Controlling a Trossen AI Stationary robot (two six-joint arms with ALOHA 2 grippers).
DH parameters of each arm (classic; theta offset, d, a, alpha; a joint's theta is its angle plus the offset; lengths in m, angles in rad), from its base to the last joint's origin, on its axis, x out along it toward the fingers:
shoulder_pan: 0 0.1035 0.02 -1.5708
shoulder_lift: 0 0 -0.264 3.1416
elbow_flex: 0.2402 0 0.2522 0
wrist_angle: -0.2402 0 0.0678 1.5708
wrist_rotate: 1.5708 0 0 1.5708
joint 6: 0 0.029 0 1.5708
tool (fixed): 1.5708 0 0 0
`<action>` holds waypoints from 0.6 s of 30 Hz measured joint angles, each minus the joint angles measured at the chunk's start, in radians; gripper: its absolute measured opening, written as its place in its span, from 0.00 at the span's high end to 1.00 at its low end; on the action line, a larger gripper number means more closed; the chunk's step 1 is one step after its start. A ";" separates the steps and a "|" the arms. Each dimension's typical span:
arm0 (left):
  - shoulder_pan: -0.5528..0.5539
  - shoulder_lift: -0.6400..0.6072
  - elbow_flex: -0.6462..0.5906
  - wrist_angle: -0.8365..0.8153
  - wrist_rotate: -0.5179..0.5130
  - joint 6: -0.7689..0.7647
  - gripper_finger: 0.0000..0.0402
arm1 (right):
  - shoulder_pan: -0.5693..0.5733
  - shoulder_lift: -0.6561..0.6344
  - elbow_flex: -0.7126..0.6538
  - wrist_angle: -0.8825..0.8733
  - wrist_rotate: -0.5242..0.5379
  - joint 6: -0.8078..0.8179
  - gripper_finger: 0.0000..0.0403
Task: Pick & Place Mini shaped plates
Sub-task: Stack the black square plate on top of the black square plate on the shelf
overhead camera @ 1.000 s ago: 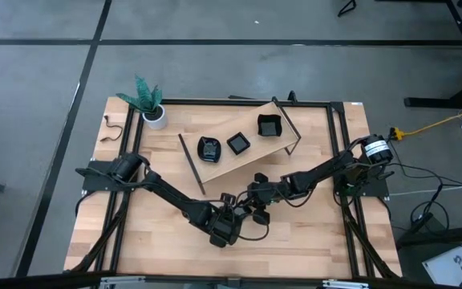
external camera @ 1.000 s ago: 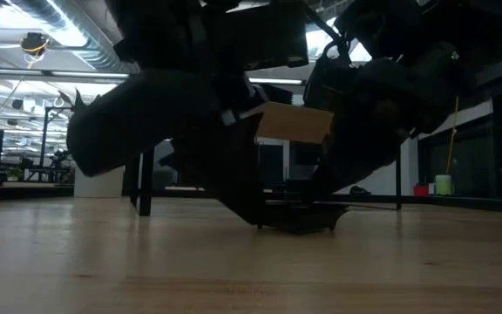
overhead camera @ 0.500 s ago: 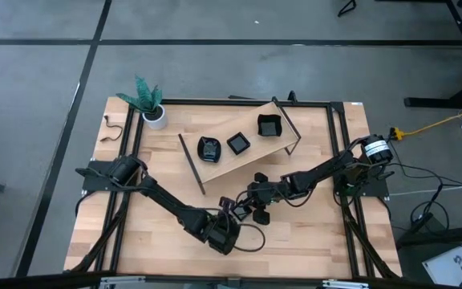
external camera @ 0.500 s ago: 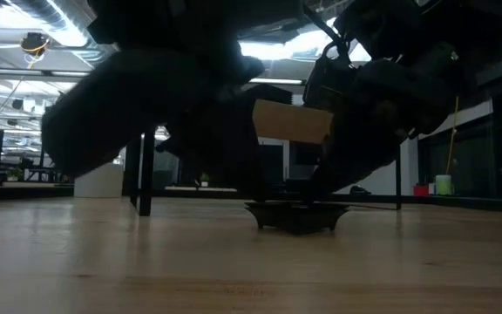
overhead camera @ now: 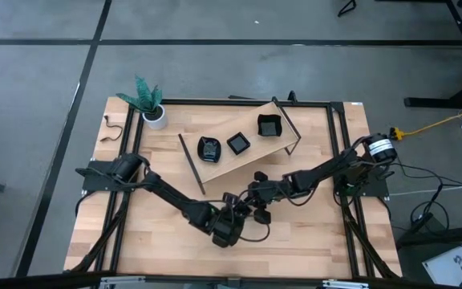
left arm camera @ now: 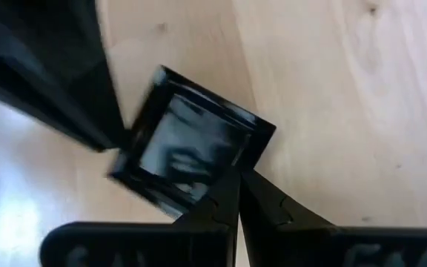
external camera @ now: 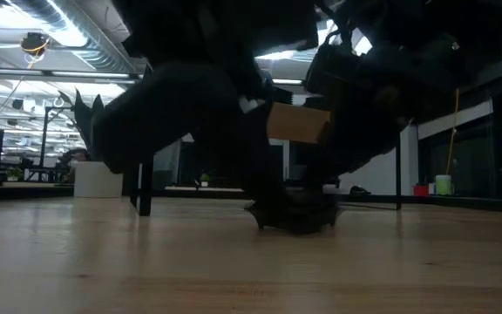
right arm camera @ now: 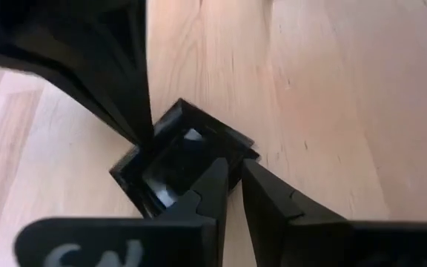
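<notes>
A small square glossy black plate (left arm camera: pixel 187 148) (right arm camera: pixel 175 165) sits flat on the wooden table near its middle, seen low in the low view (external camera: pixel 295 216). Both grippers meet at it. My left gripper (overhead camera: pixel 237 213) comes from the near left and my right gripper (overhead camera: pixel 252 201) from the right. The left is shut on the plate's rim, the right part open around it. Three more black plates (overhead camera: pixel 238 143) rest on a raised wooden board (overhead camera: pixel 275 148) farther back. My left gripper pinches the plate's rim (left arm camera: pixel 227 176) on one side, near a corner, with one finger over the inside and one outside. The fingers slant down from the near-left. The plate lies flat on the table. My right gripper pinches the rim near another corner (right arm camera: pixel 237 157), one finger (right arm camera: pixel 210 182) inside the dish and one outside. It slants down from the table's right. The plate's base stays on the table.
The raised board stands on thin dark legs (overhead camera: pixel 191 164) just beyond the grippers. A white pot with a green plant (overhead camera: pixel 152 112) stands at the far left corner. Bare wood lies along the near edge (overhead camera: pixel 295 249).
My left gripper drew back toward the near-left edge, away from the plate, then came forward again onto its rim. My right gripper kept its place at the plate. The plate stayed on the table.
</notes>
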 joint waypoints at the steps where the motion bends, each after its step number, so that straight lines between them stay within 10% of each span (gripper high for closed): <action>1: 0.003 0.004 0.000 0.000 0.012 -0.004 0.99 | 0.000 -0.006 0.000 -0.002 0.000 -0.004 0.89; 18: 0.003 0.016 0.002 0.018 -0.002 -0.001 1.00 | 0.000 -0.014 0.001 -0.022 0.001 -0.027 0.86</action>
